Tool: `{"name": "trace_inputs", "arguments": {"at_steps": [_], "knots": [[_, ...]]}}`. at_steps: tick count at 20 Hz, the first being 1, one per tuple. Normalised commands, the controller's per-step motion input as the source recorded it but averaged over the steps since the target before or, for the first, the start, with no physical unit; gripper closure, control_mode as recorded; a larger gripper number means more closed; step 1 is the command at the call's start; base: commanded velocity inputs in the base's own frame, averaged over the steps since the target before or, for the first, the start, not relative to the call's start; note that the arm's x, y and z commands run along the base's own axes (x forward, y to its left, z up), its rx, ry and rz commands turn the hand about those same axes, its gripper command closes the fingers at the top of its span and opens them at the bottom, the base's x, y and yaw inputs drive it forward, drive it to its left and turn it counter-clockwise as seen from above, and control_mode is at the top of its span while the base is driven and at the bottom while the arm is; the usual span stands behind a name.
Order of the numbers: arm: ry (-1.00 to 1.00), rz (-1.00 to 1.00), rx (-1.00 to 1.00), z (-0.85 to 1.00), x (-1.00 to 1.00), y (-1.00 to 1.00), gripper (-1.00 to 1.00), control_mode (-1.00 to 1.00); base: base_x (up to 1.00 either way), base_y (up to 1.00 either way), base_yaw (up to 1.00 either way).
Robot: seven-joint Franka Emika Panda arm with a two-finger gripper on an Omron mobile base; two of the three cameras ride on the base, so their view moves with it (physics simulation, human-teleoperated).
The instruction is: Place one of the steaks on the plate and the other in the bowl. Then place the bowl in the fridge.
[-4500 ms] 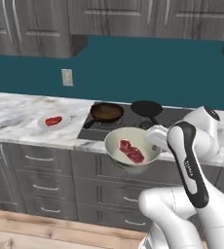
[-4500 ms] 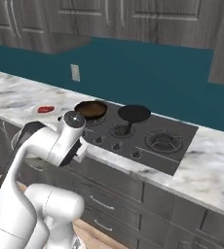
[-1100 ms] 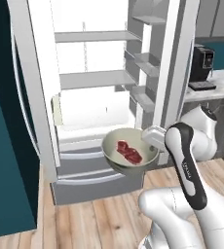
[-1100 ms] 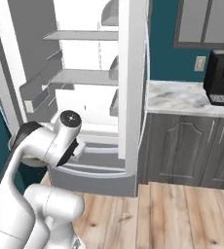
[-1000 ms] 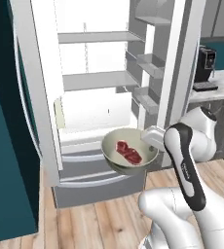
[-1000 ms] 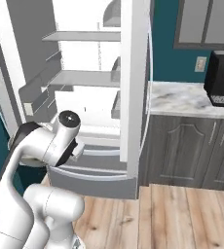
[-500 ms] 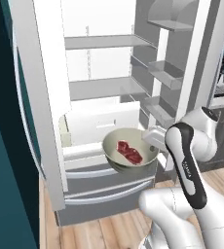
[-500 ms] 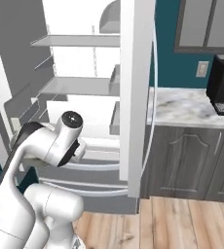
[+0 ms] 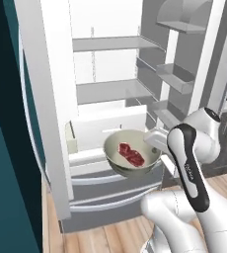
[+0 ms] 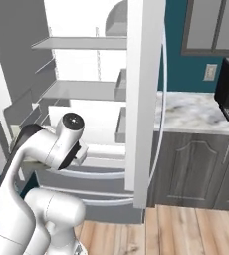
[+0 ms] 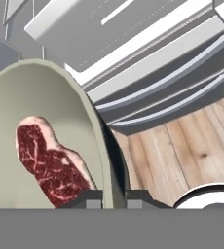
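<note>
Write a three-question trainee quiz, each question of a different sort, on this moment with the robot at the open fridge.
1. True or false: the gripper is shut on the rim of the bowl.
2. What lies in the bowl? A) a steak B) an egg C) a cup
3. Fill in: the bowl is held in front of the open ____.

Key
1. True.
2. A, the steak.
3. The fridge.

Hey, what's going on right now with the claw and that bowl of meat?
Claw shut on bowl rim. Steak inside bowl, held in front of open fridge, above lower drawers. Nothing blocking the shelves ahead.
</note>
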Motion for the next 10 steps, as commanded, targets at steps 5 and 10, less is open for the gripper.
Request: {"name": "trace_inputs", "arguments": {"at_steps": [5,10], "knots": [[0.00,0.00,0.00,0.00,0.00,0.00,1.00,1.00,0.46,0.25,0.00],[0.00,0.00,0.00,0.00,0.00,0.00,1.00,1.00,0.43,0.13,0.00]]}}
